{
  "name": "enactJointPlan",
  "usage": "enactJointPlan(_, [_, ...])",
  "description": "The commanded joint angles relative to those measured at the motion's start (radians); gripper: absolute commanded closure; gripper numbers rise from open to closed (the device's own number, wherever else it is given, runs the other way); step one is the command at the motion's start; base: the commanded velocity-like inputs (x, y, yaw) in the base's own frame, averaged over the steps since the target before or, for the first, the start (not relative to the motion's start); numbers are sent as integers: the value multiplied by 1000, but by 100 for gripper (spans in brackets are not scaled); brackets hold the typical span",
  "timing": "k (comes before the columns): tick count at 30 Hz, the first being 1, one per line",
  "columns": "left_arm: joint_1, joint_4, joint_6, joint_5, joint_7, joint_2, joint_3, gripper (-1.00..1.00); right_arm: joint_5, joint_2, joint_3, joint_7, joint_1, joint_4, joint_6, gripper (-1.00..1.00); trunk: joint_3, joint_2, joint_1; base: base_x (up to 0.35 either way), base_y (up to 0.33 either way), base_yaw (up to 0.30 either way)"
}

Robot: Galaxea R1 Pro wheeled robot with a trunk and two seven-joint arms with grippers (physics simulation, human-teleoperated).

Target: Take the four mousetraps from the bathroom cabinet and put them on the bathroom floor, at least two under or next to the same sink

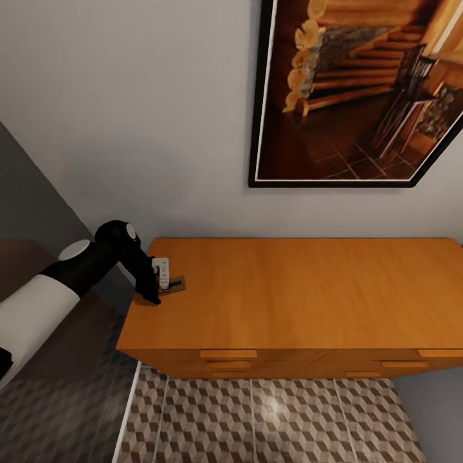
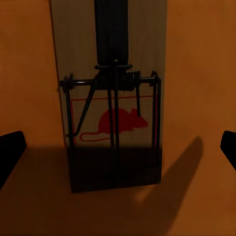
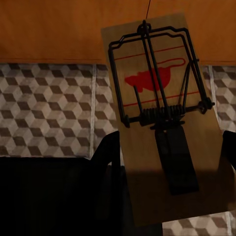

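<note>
Tiled bathroom floor [image 1: 257, 418] ran beneath the cabinet [image 1: 302, 289], with a framed picture [image 1: 360, 90] on the wall above. Your left gripper [image 1: 157, 289] hovered at the cabinet top's left end, its jaws spread either side of a mousetrap [image 2: 113, 98] lying flat there. Your right gripper [image 3: 169, 162] was clamped on another mousetrap [image 3: 157, 93], held over the floor beside the cabinet front.
</note>
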Motion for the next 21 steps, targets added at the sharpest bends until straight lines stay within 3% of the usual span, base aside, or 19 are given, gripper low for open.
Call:
enactJointPlan(1, [10,-2,10,-5,0,0,-2,-100,-9,0,9,-1,-1,1,-3,100,-2,-1,1,0,0,0])
enactJointPlan(21, [10,18,11,-6,0,-1,-2,-100,-9,0,9,-1,-1,1,-3,100,-3,-1,1,0,0,0])
